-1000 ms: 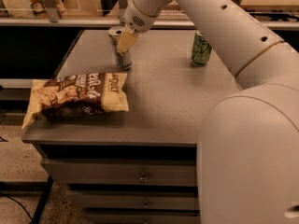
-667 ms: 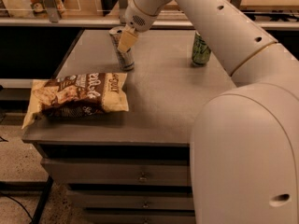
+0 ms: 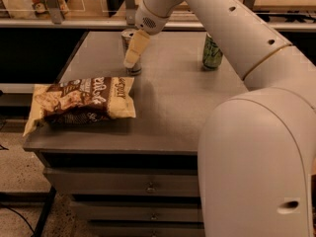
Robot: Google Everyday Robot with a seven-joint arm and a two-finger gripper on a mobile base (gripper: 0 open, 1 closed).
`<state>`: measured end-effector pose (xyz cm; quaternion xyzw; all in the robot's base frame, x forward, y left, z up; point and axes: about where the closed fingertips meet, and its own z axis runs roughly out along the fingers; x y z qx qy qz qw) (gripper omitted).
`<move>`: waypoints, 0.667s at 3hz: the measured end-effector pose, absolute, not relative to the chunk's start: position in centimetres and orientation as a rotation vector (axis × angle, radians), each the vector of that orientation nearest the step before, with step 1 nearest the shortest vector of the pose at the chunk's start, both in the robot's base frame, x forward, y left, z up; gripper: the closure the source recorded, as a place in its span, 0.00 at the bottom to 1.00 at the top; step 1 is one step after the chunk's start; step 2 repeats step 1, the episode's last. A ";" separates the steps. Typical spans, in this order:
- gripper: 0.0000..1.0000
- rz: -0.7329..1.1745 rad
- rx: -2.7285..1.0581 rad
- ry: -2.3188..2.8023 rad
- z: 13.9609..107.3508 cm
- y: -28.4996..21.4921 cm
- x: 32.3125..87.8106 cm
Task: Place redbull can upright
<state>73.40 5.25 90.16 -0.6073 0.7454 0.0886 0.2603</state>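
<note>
The redbull can (image 3: 134, 68), slim and silvery with a shiny top, stands upright on the grey table (image 3: 173, 102) near its back left. My gripper (image 3: 132, 51) comes down from the white arm at the top and is open at the can. One cream finger (image 3: 137, 47) lies across the can's front and hides its middle; the other finger is behind it. The can's base appears to touch the tabletop.
A wider green can (image 3: 212, 53) stands upright at the back right. A brown-and-cream snack bag (image 3: 84, 100) lies flat at the front left. My bulky white arm covers the table's right side. Drawers (image 3: 148, 186) sit below the top, shelves behind.
The large arm segment in the foreground has shifted slightly left. The gripper and the can stay in about the same place.
</note>
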 end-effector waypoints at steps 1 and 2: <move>0.00 0.240 -1.645 2.019 90.2 5.3 73.4; 0.00 0.240 -1.645 2.019 90.2 5.3 73.4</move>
